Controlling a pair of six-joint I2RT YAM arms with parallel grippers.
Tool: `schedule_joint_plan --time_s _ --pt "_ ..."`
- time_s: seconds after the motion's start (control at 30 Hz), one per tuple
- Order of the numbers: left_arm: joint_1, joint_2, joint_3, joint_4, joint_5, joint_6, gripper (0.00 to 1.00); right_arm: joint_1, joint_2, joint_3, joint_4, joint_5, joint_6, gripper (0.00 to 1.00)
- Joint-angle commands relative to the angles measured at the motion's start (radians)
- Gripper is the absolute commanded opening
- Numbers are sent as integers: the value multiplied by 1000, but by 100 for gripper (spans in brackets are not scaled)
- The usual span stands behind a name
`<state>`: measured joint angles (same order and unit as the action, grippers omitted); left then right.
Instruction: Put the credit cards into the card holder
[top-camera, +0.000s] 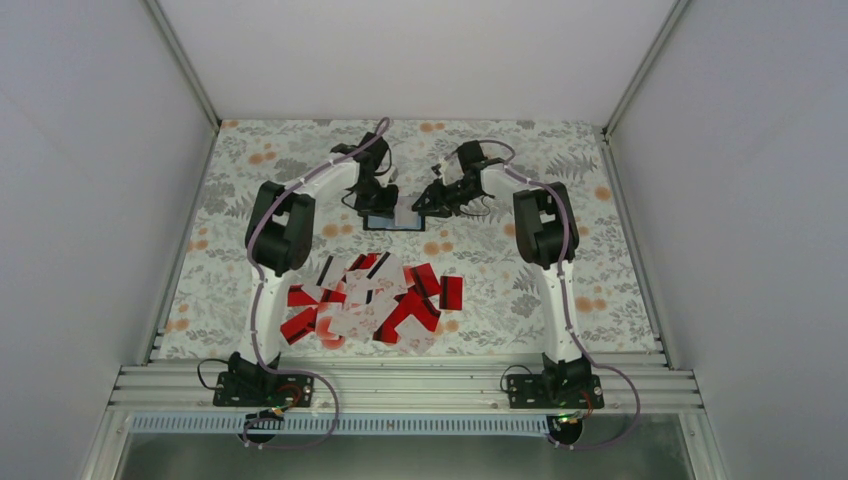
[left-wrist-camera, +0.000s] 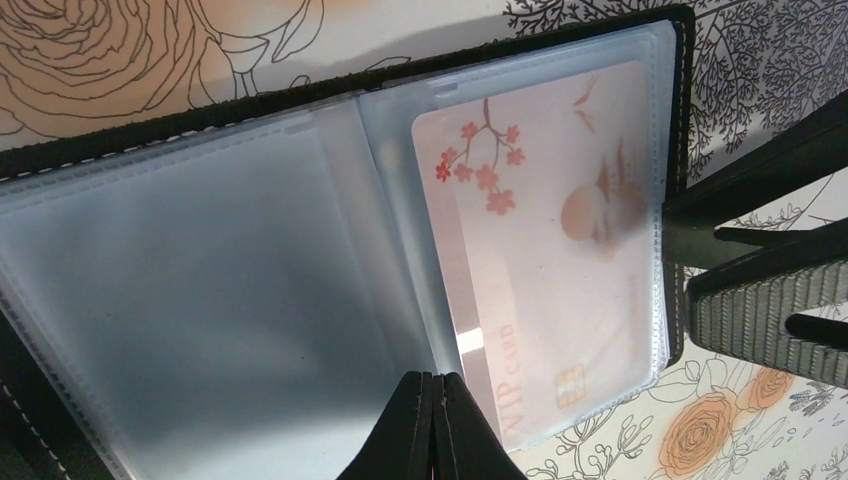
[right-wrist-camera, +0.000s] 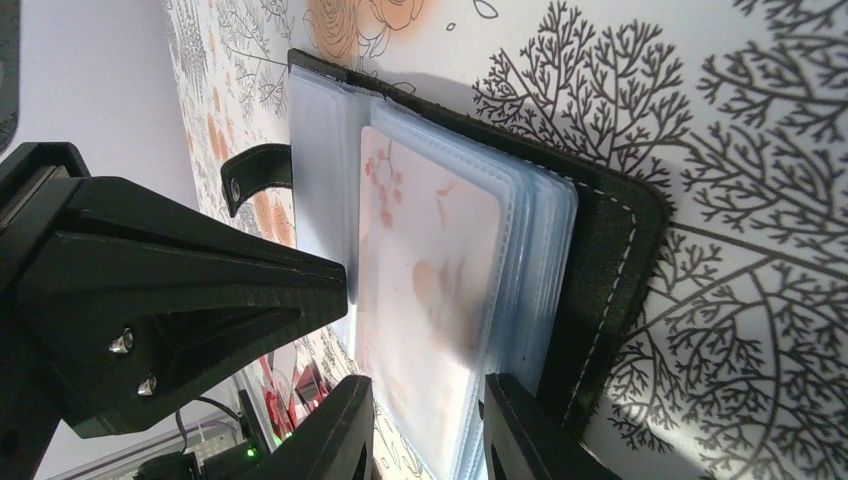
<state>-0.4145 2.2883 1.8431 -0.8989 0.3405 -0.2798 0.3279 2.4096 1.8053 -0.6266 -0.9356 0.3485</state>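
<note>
Frosted sleeve of open card holder (left-wrist-camera: 250, 300) holds pale pink card (left-wrist-camera: 550, 270). Left pincer (left-wrist-camera: 432, 425) together on sleeve edge; right pincer (right-wrist-camera: 425, 430) apart, straddling holder's edge.

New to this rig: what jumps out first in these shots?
The heap of red and white credit cards at the table's front, left of centre, in front of the bases. Beyond it, both hands meet at the open card holder: the left hand and right hand flank a pale blossom-print card in a clear sleeve.
</note>
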Motion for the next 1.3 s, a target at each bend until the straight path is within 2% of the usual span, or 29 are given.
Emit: schedule_joint_plan --time_s 0.0,0.67,1.27 --pt "-1 29 -17 14 3 14 2 12 33 15 -28 24 -6 29" --pt "-12 48 -25 40 40 7 2 38 -2 48 -21 -51 -8 29" --pt "-12 34 -4 14 19 10 2 43 -1 124 -113 49 -28 29"
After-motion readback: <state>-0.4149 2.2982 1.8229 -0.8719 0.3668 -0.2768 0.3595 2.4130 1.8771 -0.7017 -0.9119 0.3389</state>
